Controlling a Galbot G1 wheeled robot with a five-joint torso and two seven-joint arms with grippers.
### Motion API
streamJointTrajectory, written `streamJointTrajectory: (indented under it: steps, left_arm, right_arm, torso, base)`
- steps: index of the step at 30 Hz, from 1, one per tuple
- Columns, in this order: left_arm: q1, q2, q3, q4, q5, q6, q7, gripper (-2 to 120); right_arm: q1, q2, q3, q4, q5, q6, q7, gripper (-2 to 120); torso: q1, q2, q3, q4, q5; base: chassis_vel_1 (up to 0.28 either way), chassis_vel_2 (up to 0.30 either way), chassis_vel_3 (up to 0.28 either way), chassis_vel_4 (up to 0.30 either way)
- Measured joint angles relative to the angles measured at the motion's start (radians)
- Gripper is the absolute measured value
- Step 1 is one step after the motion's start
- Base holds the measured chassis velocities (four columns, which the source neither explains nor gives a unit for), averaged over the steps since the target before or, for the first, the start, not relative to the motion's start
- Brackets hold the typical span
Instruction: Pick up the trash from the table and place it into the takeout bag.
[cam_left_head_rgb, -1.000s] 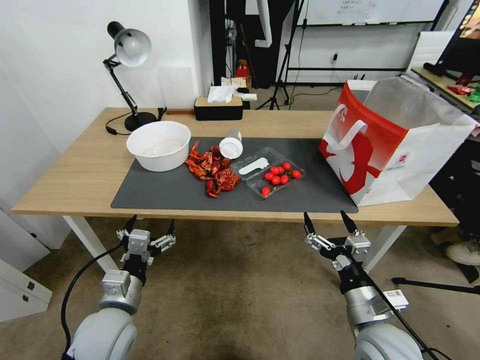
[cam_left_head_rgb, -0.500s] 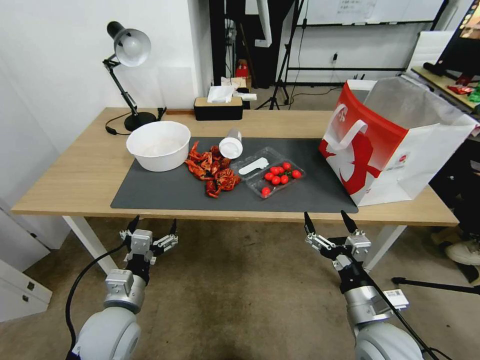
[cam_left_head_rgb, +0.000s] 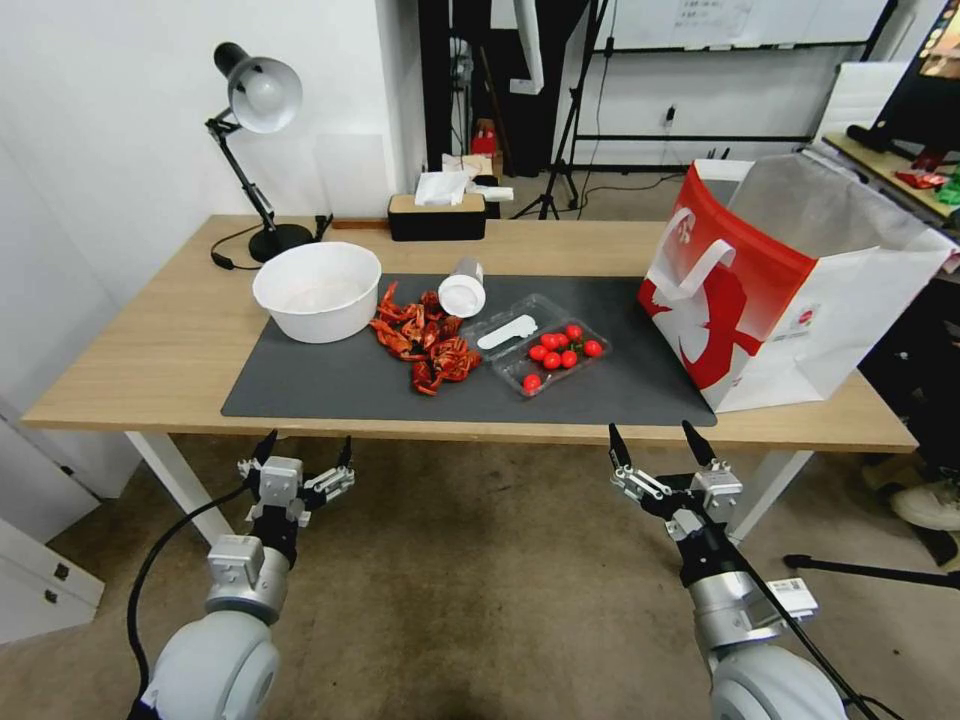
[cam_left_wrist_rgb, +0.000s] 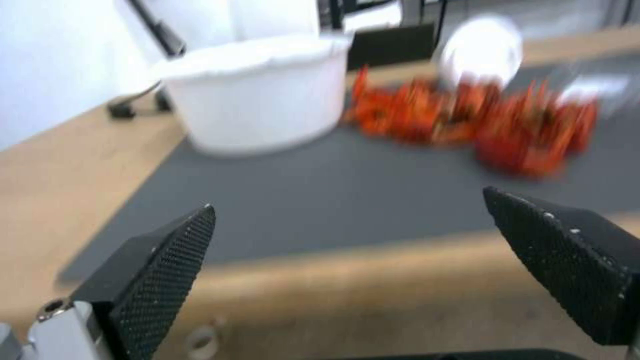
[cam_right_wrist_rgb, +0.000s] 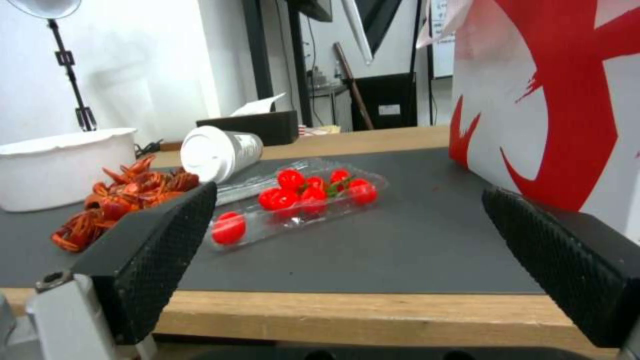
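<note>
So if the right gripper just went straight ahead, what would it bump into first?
Probably the takeout bag, which stands partly ahead of the open right gripper. The tomato tray lies lower than the gripper. Depth is hard to judge.

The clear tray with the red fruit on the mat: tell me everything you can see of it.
The clear tray is a shallow, see-through plastic clamshell lying open and flat on the dark grey mat, between the pile of red shells and the takeout bag. One half holds small round red fruits, some with green stems; the other holds a flat white piece. The tipped white cup lies just behind it. No claw touches it.
</note>
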Motion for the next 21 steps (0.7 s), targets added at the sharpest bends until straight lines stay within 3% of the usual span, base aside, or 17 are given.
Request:
streamJointTrajectory:
  steps: [1, 2, 5, 6, 7, 8, 9, 11, 12, 13, 14, 17, 18, 21]
  left_arm:
    - [-0.048, 0.030, 0.008, -0.022, -0.050, 0.047, -0.004, 100]
    - [-0.048, 0.030, 0.008, -0.022, -0.050, 0.047, -0.004, 100]
    - [-0.240, 0.135, 0.071, -0.039, -0.256, 0.148, -0.007, 100]
    - [-0.240, 0.135, 0.071, -0.039, -0.256, 0.148, -0.007, 100]
    - [-0.305, 0.168, 0.100, -0.036, -0.321, 0.173, -0.009, 100]
    - [-0.415, 0.216, 0.158, -0.005, -0.421, 0.203, -0.018, 100]
    - [-0.415, 0.216, 0.158, -0.005, -0.421, 0.203, -0.018, 100]
    - [-0.642, 0.272, 0.283, 0.091, -0.565, 0.222, -0.037, 100]
    - [-0.642, 0.272, 0.283, 0.091, -0.565, 0.222, -0.037, 100]
    - [-0.757, 0.283, 0.358, 0.145, -0.620, 0.227, -0.044, 100]
    - [-0.757, 0.283, 0.358, 0.145, -0.620, 0.227, -0.044, 100]
    - [-0.994, 0.278, 0.551, 0.250, -0.710, 0.248, -0.054, 100]
    - [-0.994, 0.278, 0.551, 0.250, -0.710, 0.248, -0.054, 100]
    - [-1.189, 0.226, 0.721, 0.366, -0.730, 0.279, -0.065, 100]
  right_arm:
    - [-0.002, -0.001, 0.001, 0.003, 0.000, 0.000, 0.000, 100]
    - [-0.002, -0.001, 0.001, 0.003, 0.000, 0.000, 0.000, 100]
    - [-0.006, -0.001, 0.002, 0.008, -0.002, 0.000, 0.000, 100]
    - [-0.006, -0.001, 0.002, 0.008, -0.002, 0.000, 0.000, 100]
    - [-0.008, 0.000, 0.002, 0.009, -0.005, 0.000, 0.000, 100]
    - [-0.011, 0.002, 0.001, 0.011, -0.010, 0.000, 0.001, 100]
    - [-0.011, 0.002, 0.001, 0.011, -0.010, 0.000, 0.001, 100]
    - [-0.016, 0.007, -0.001, 0.016, -0.022, -0.001, 0.003, 100]
    - [-0.016, 0.007, -0.001, 0.016, -0.022, -0.001, 0.003, 100]
    - [-0.019, 0.009, -0.001, 0.021, -0.026, -0.003, 0.006, 100]
    - [-0.019, 0.009, -0.001, 0.021, -0.026, -0.003, 0.006, 100]
    - [-0.025, 0.011, 0.001, 0.028, -0.033, -0.007, 0.010, 100]
    - [-0.025, 0.011, 0.001, 0.028, -0.033, -0.007, 0.010, 100]
    - [-0.032, 0.017, 0.006, 0.033, -0.038, -0.008, 0.013, 100]
  torso:
    - [0.000, 0.000, 0.000, -0.0002, 0.0000]
    - [0.000, 0.000, 0.000, -0.0002, 0.0000]
    - [0.000, 0.000, 0.000, -0.0004, -0.0001]
    - [0.000, 0.000, 0.000, -0.0004, -0.0001]
    - [0.000, 0.000, 0.000, -0.0012, 0.0001]
    - [0.000, 0.000, 0.000, -0.0003, 0.0000]
    - [0.000, 0.000, 0.000, -0.0003, 0.0000]
    - [0.000, 0.000, 0.000, -0.0005, -0.0001]
    - [0.000, 0.000, 0.000, -0.0005, -0.0001]
    - [0.000, 0.000, 0.000, -0.0004, -0.0001]
    - [0.000, 0.000, 0.000, -0.0004, -0.0001]
    - [0.000, 0.000, 0.000, -0.0006, 0.0000]
    - [0.000, 0.000, 0.000, -0.0006, 0.0000]
    - [0.000, 0.000, 0.000, -0.0003, 0.0001]
  base:
    - [0.000, 0.000, 0.000, 0.000]
    - [0.000, 0.000, 0.000, 0.000]
    - [0.000, 0.000, 0.000, 0.000]
    - [0.000, 0.000, 0.000, 0.000]
    - [0.000, 0.000, 0.000, 0.000]
    - [0.000, 0.000, 0.000, 0.000]
    - [0.000, 0.000, 0.000, 0.000]
    - [0.000, 0.000, 0.000, 0.000]
    - [0.000, 0.000, 0.000, 0.000]
    - [0.000, 0.000, 0.000, 0.000]
    - [0.000, 0.000, 0.000, 0.000]
    - [0.000, 0.000, 0.000, 0.000]
    - [0.000, 0.000, 0.000, 0.000]
    - [0.000, 0.000, 0.000, 0.000]
